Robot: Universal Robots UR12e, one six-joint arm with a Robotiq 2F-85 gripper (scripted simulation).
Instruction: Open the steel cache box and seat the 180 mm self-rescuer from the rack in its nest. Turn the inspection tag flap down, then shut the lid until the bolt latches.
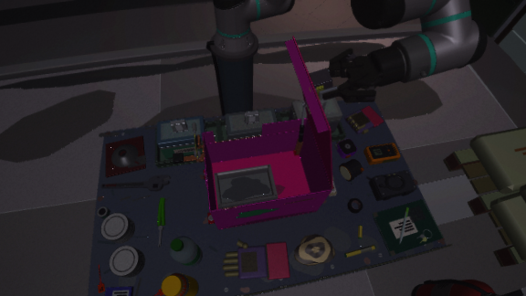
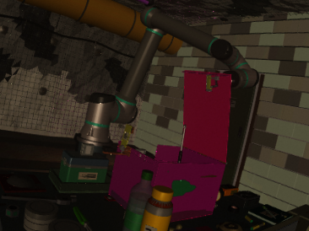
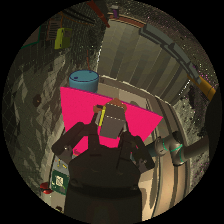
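Observation:
In the middle of the dark mat stands the magenta cache box (image 1: 267, 182), its lid (image 1: 309, 93) raised upright on the right side, with a grey-framed nest (image 1: 245, 185) on the floor inside. A grey block-shaped fitting with a yellow strip is on the lid, and my open gripper (image 3: 110, 134) is behind and to the right of the lid, above the rear of the mat. The gripper (image 1: 340, 82) is level with the lid's upper half. From the second side camera the lid (image 2: 207, 120) hides the gripper, and a bolt fitting (image 2: 209, 83) shows near its top edge.
The robot's base column (image 1: 234, 77) rises just behind the box. Grey units (image 1: 249, 121) line the mat's rear edge. Small devices (image 1: 381, 153) lie right of the box, round tins (image 1: 116, 227), a screwdriver (image 1: 160, 219) and bottles (image 1: 185, 250) at front left. Olive crates (image 1: 497, 182) stand far right.

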